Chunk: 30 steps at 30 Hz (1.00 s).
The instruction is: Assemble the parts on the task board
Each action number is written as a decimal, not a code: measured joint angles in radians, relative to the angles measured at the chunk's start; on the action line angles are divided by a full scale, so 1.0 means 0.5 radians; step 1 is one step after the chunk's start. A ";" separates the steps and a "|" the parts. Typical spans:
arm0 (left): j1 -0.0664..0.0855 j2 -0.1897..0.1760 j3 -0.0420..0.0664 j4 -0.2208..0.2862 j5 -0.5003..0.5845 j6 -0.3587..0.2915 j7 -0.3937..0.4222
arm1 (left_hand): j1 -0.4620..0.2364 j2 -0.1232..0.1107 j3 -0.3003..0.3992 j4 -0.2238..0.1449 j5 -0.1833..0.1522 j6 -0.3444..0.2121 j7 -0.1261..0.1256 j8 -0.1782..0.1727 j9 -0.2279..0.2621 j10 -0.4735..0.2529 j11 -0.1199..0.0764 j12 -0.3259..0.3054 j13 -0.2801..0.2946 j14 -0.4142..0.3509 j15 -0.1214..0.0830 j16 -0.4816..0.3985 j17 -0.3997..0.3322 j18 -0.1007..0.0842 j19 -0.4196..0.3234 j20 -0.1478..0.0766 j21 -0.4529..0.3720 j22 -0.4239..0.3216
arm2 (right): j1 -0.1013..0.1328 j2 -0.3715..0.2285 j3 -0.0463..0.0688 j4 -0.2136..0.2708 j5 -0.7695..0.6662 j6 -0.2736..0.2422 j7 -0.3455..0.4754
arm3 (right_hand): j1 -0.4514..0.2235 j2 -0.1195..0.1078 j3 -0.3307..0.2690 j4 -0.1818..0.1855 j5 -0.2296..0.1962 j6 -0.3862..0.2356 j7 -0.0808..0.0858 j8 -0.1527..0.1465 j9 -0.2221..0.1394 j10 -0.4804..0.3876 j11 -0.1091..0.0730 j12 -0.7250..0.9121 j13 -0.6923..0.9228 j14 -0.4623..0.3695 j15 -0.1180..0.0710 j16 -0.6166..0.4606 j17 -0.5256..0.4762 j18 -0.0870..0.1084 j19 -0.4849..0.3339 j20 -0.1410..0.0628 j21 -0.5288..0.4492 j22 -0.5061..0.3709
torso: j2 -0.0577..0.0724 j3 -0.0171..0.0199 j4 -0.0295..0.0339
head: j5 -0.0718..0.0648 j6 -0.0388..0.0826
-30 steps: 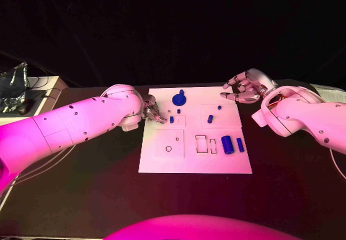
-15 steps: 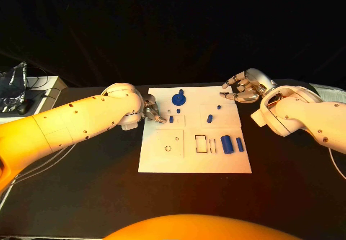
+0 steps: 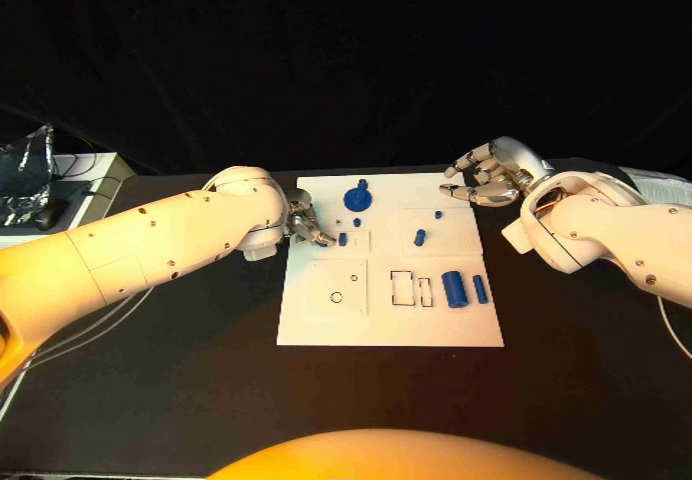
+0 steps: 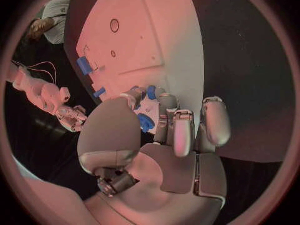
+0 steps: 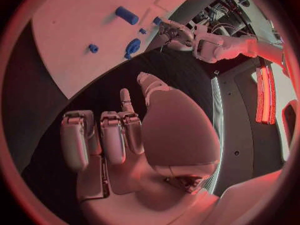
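Observation:
The white task board (image 3: 389, 325) lies mid-table. On it lie a round blue part (image 3: 358, 198), several small blue pegs such as the peg (image 3: 343, 239) and the peg (image 3: 420, 238), and a large blue cylinder (image 3: 456, 288) next to a thinner one (image 3: 480, 289). My left hand (image 3: 307, 225) hovers at the board's left edge, fingers half curled, tips just beside the peg (image 4: 145, 122); nothing is plainly held. My right hand (image 3: 488, 175) hangs off the board's far right corner, loosely curled and holding nothing. The right wrist view shows the board (image 5: 75, 20) and the cylinder (image 5: 127, 15).
Two empty rectangular slots (image 3: 402, 288) and two round holes (image 3: 336, 297) sit in the board's near half. A pale box with a shiny bag (image 3: 29, 180) and cables stands at the table's far left. Bare black table (image 3: 173, 380) surrounds the board.

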 measured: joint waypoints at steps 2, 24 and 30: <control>0.000 0.000 0.000 -0.001 0.005 -0.001 0.000 | -0.023 0.004 -0.018 0.003 0.000 0.000 0.000 0.000 -0.012 0.000 0.000 0.000 0.000 0.000 0.000 0.000 0.000 0.000 0.000 0.000 0.000 0.000 | 0.000 0.000 0.000 0.000 -0.005 0.000 0.000 | 0.000 0.000 0.000 0.000 0.000 0.000 0.000 0.000 0.000 0.000 0.000 0.000 0.000 0.000 0.000 0.000 0.000 0.000 0.000 0.000 0.000 0.000 | 0.000 0.0000 0.001 | 0.000 -0.001; -0.005 -0.015 0.012 0.008 0.045 -0.009 -0.002 | -0.099 0.053 -0.158 0.006 -0.009 0.001 0.001 0.000 -0.046 -0.011 0.003 0.000 -0.021 0.000 0.000 -0.008 0.000 0.000 0.000 0.000 -0.007 -0.013 | 0.000 -0.001 0.000 0.000 -0.023 0.000 0.001 | 0.000 0.000 0.000 0.000 0.000 0.000 0.000 0.000 0.000 0.000 0.000 0.000 0.001 0.000 0.000 0.000 0.000 0.000 0.000 0.000 0.000 -0.001 | 0.000 -0.0021 0.000 | 0.002 0.003; -0.014 -0.027 0.029 0.022 0.059 -0.009 -0.002 | -0.111 0.073 -0.164 0.000 -0.009 0.000 0.001 -0.072 -0.063 -0.021 0.007 0.000 -0.025 0.000 0.000 -0.008 0.000 0.000 0.000 0.000 -0.007 -0.013 | 0.000 -0.001 0.000 0.000 -0.024 0.000 0.001 | 0.000 0.000 0.000 0.000 0.000 0.000 0.000 0.000 0.000 0.000 0.000 0.000 0.001 0.000 0.000 0.000 0.000 0.000 0.000 0.000 0.000 -0.001 | 0.000 -0.0019 0.001 | 0.000 0.006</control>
